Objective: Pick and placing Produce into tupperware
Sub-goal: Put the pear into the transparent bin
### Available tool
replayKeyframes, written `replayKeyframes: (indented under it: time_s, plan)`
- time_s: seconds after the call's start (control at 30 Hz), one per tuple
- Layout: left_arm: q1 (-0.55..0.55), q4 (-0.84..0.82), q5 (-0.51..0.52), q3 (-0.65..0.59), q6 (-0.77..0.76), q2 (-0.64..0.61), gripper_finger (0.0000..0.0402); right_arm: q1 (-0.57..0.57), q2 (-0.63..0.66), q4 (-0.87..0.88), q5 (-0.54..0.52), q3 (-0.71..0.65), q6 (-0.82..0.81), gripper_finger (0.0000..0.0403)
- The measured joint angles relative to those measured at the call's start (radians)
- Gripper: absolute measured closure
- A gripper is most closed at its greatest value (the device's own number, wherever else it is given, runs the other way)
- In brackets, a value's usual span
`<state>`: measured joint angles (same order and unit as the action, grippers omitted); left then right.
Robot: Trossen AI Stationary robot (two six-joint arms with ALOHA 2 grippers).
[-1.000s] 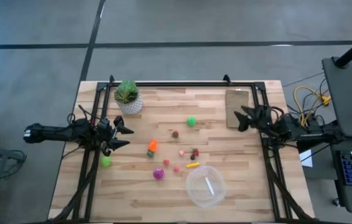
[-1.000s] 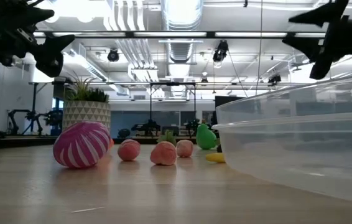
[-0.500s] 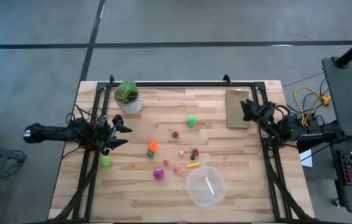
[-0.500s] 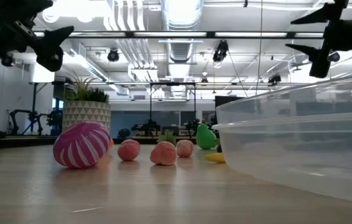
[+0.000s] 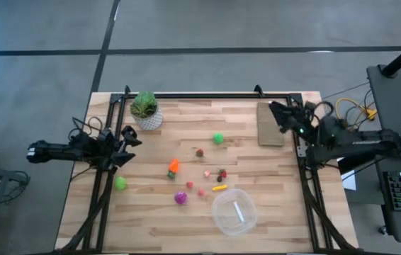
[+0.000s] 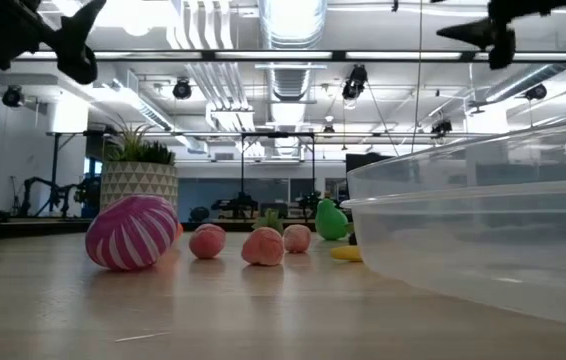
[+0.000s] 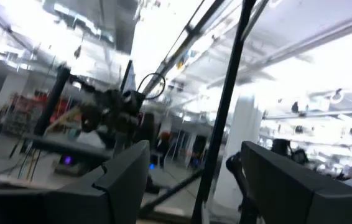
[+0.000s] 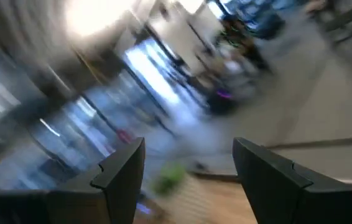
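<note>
The produce lies loose on the wooden table: a green ball (image 5: 218, 138), an orange carrot (image 5: 173, 167), a second green ball (image 5: 120, 184), a magenta-purple striped piece (image 5: 180, 198) (image 6: 131, 232), a yellow stick (image 5: 219, 188) and small red bits (image 5: 207, 173). The clear round tupperware (image 5: 234, 211) (image 6: 483, 230) stands near the table's near edge and holds no produce. My left gripper (image 5: 126, 144) (image 7: 194, 180) hovers open over the table's left edge, high above the wood. My right gripper (image 5: 280, 113) (image 8: 188, 168) is open and raised over the far right corner.
A potted plant (image 5: 146, 110) stands at the far left corner. A flat tan board (image 5: 270, 124) lies at the far right, partly under my right gripper. Black frame rails (image 5: 207, 94) run along the far edge and down both sides. Bare wood lies between the produce and the rails.
My left gripper has drawn back toward the table's left edge and risen. My right gripper has moved toward the far edge, risen and swung round. Both have stayed open. The produce and the tupperware have not moved.
</note>
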<state>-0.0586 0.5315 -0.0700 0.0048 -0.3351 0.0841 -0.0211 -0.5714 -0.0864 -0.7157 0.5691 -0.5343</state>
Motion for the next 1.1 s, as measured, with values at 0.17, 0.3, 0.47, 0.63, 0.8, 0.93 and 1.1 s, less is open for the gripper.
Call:
replayKeyframes:
  time_s: [0.17,0.3,0.47,0.63,0.8,0.93,1.1]
  plan:
    - [0.000,-0.007,0.022,0.000,-0.001,0.006,0.0162,0.126,-0.325,0.971,0.324,0.325,-0.270,0.0168]
    - [0.000,-0.028,0.046,0.000,-0.003,0.029,0.0162,0.155,-0.559,1.134,0.346,0.494,-0.178,0.0168]
    - [0.000,-0.026,0.058,0.000,-0.071,0.063,0.0162,0.160,-0.790,1.136,0.315,0.657,0.130,0.0168]
    - [0.000,-0.062,0.048,0.000,-0.084,0.089,0.0162,0.160,-0.895,1.121,0.122,0.638,0.362,0.0168]
    - [0.000,-0.379,0.041,0.000,-0.127,0.099,0.0162,0.147,-0.899,0.983,0.256,0.598,0.483,0.0168]
    - [0.000,-0.509,0.017,0.000,-0.230,0.121,0.0162,0.101,-0.905,0.911,0.323,0.660,0.452,0.0168]
    - [0.000,-0.521,0.001,0.051,-0.123,0.155,0.0162,0.072,-0.934,0.916,0.284,0.711,0.443,0.0168]
